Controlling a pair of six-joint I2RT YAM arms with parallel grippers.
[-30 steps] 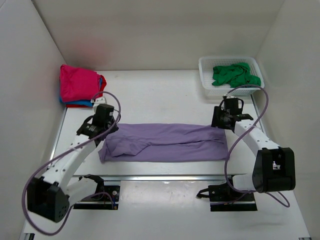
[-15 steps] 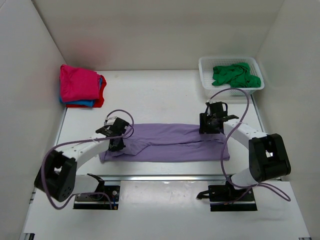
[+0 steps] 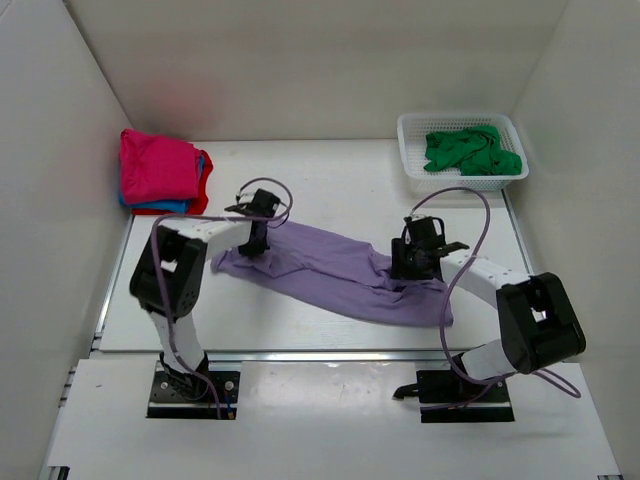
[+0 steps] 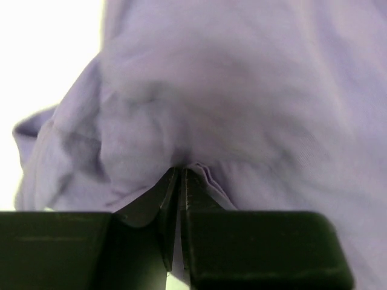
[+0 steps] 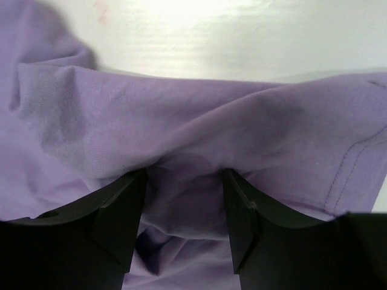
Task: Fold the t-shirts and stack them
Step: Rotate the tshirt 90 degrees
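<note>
The lilac shirt (image 3: 340,275) lies bunched on a slant across the table, from back left to front right. My left gripper (image 3: 258,236) is shut on a fold of its left end; in the left wrist view the fingertips (image 4: 179,176) pinch lilac cloth (image 4: 242,90). My right gripper (image 3: 410,260) sits on the shirt's right part, its jaws wide apart with loose lilac cloth (image 5: 181,139) bulging between them (image 5: 184,181). A folded stack, magenta shirt (image 3: 155,165) over blue (image 3: 170,207) and red (image 3: 198,185), sits at the back left. A green shirt (image 3: 470,148) lies crumpled in the basket.
The white lattice basket (image 3: 408,128) stands at the back right corner. White walls close in the table on the left, back and right. The arms' cables loop above the shirt near both grippers.
My left gripper has closed on the shirt's left end and carried it back and to the right, skewing the flat band into a slanted bunch. My right gripper shifted slightly forward and left.
</note>
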